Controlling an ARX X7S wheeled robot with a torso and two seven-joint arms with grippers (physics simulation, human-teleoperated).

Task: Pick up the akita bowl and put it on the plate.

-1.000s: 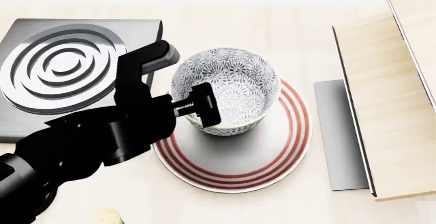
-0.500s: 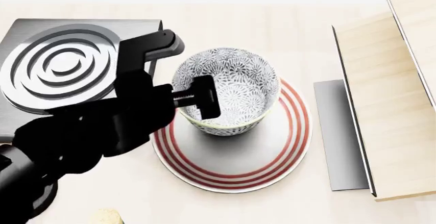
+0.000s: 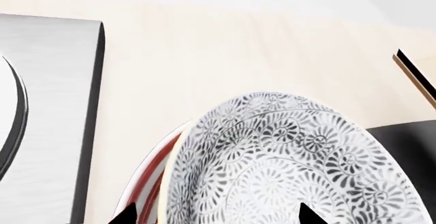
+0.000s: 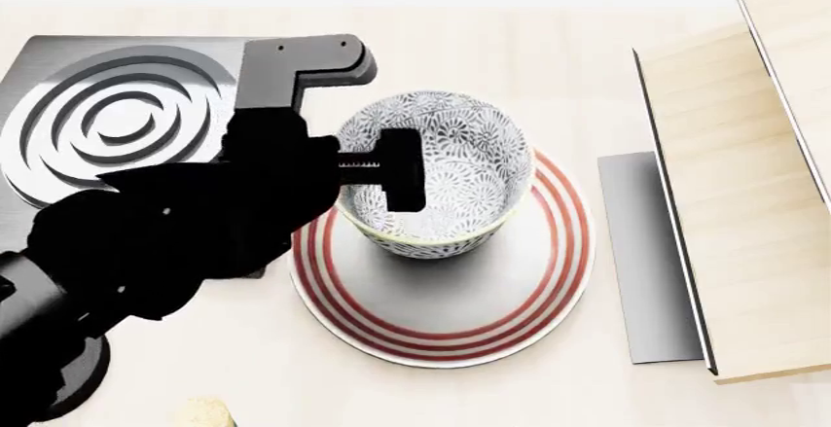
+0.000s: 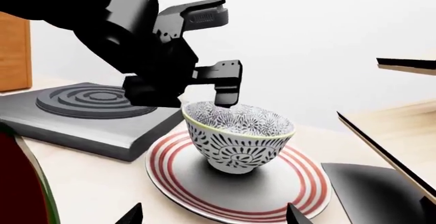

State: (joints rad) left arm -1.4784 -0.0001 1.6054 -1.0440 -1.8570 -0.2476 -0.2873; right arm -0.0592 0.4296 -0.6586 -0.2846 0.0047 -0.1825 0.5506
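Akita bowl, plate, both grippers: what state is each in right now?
akita bowl: upright, resting on the plate, toward its far side.
plate: flat on the table, carrying the bowl.
left gripper: jaws open, above the bowl's rim, not gripping.
right gripper: jaws open, empty, away from the bowl.

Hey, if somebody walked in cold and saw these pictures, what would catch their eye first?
Probably the patterned bowl sitting upright on the red-ringed plate in the middle of the pale table, toward the plate's far side. Next, the big black left arm, its open tool hanging just above the bowl's rim. To the left lies a grey burner with round grooves.
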